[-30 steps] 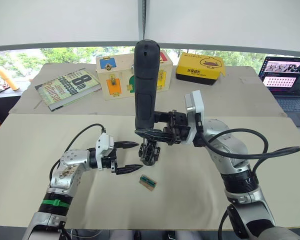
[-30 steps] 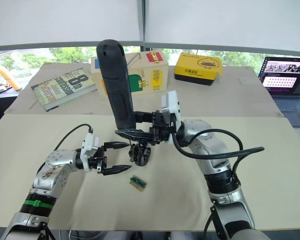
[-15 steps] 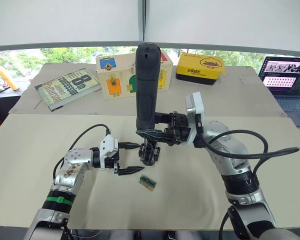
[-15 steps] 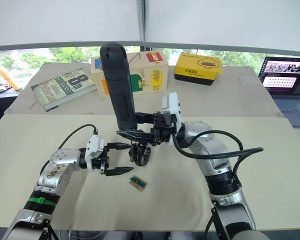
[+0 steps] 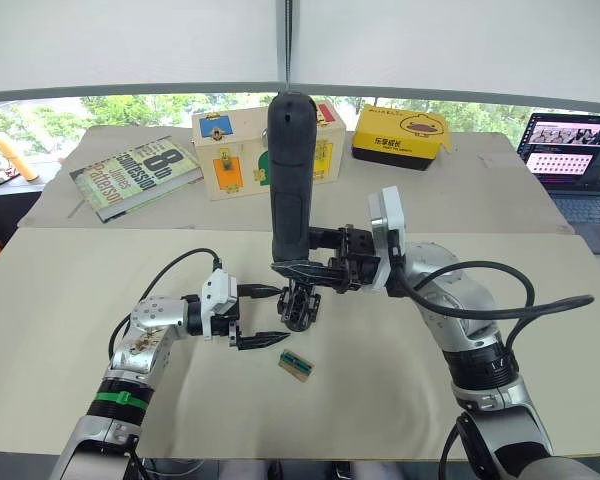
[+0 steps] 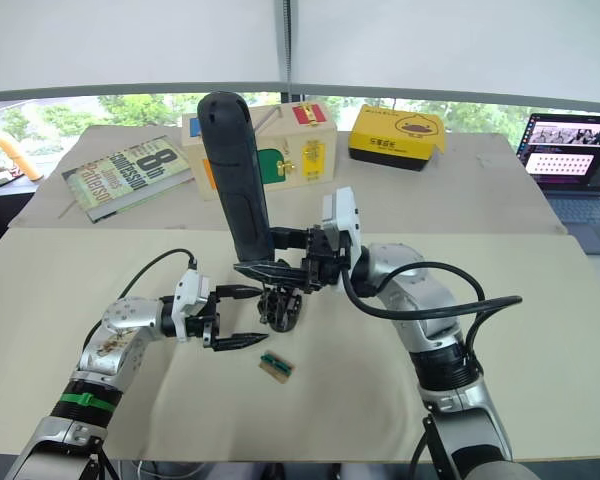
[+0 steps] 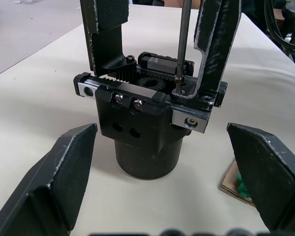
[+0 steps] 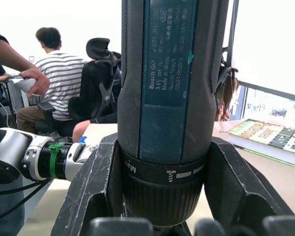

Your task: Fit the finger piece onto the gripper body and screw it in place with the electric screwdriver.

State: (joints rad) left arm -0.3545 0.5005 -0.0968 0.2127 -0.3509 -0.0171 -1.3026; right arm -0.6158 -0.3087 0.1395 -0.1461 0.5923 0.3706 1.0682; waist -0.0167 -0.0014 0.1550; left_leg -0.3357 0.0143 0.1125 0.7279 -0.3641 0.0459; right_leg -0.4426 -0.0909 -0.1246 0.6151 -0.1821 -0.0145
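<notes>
Seated people behind electric screwdriver (image 8: pixel 167 98), right gripper (image 8: pixel 162 196) clamped

A beige table (image 5: pixel 70 300) carries the gripper body (image 5: pixel 298 305), which stands upright on its round base near the middle, with a small green-and-tan piece (image 5: pixel 296 365) lying just in front of it. On the rear section lie a book (image 5: pixel 135 176), a pale wooden box with coloured panels (image 5: pixel 235 150), a yellow box (image 5: pixel 402 135) and, at the far right, an open laptop (image 5: pixel 575 165).

Right pincer (image 5: pixel 302 266) gripping upright electric screwdriver (image 5: pixel 289 170) over gripper body (image 5: pixel 299 304)
</notes>
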